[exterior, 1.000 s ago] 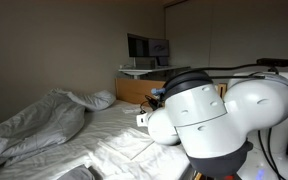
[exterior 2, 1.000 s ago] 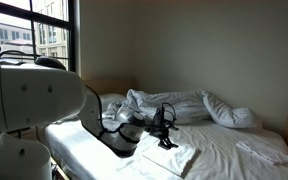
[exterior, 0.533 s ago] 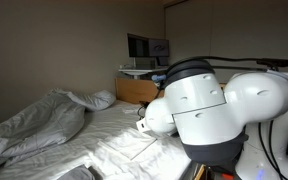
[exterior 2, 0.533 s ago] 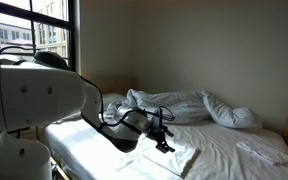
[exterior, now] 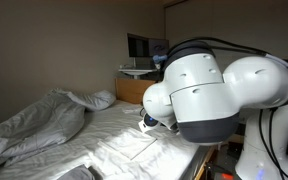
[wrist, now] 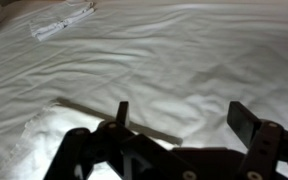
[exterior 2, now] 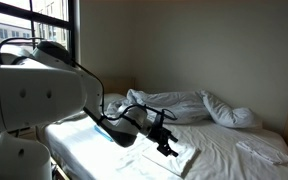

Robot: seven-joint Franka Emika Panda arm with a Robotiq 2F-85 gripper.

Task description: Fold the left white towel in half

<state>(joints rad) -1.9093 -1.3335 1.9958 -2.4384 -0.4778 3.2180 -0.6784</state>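
The left white towel (exterior 2: 181,160) lies flat on the bed sheet near the bed's front edge; it also shows as a thin flat cloth (exterior: 134,150) below the arm. In the wrist view the towel (wrist: 54,135) fills the lower left, its edge running under the fingers. My gripper (exterior 2: 168,147) hangs just over the towel's near part, open, with nothing between its fingers. In the wrist view the gripper (wrist: 184,120) spreads wide over the towel's edge and bare sheet. The arm's bulk hides most of the gripper (exterior: 148,124) in an exterior view.
A second white towel (exterior 2: 264,150) lies at the bed's far side, seen as a towel (wrist: 64,22) at the wrist view's top left. A rumpled duvet (exterior 2: 169,103) and pillow (exterior 2: 232,115) sit at the headboard. A white desk (exterior: 134,90) with a monitor (exterior: 144,47) stands beyond the bed.
The arm has swung and reached further out, and the gripper has moved lower over the left towel. The jaws stayed open. The towel has not moved.
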